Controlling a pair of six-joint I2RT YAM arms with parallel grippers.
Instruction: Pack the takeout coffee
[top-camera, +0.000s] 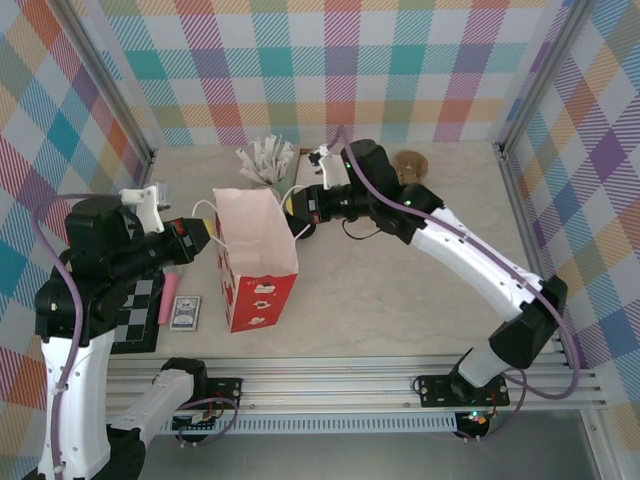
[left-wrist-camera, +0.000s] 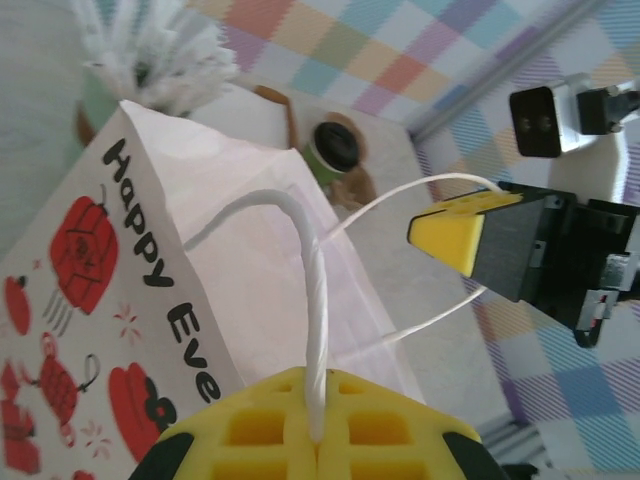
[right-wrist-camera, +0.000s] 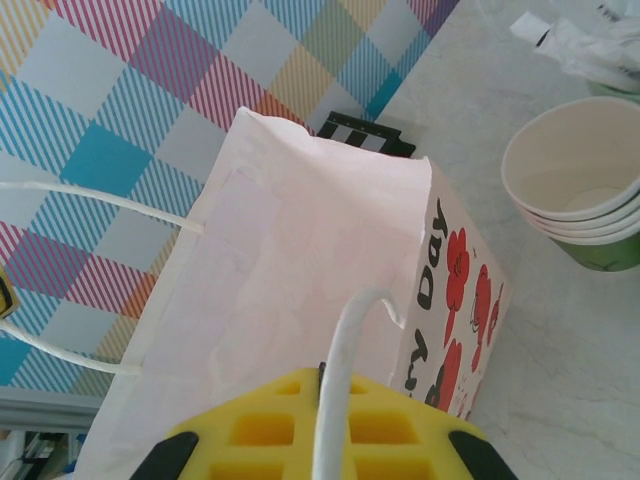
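The left fingers (left-wrist-camera: 335, 402) and right fingers (right-wrist-camera: 285, 395) are each clenched on a white cord handle (left-wrist-camera: 315, 300), evidently spreading the paper bag (top-camera: 255, 240) open for loading. The takeout coffee (left-wrist-camera: 335, 150) waits on the tabletop (top-camera: 400, 290) just beside it, unpacked.

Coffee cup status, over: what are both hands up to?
Left hand and right hand each shut on a bag handle. Paper bag held open. Coffee cup upright outside bag, not yet packed.
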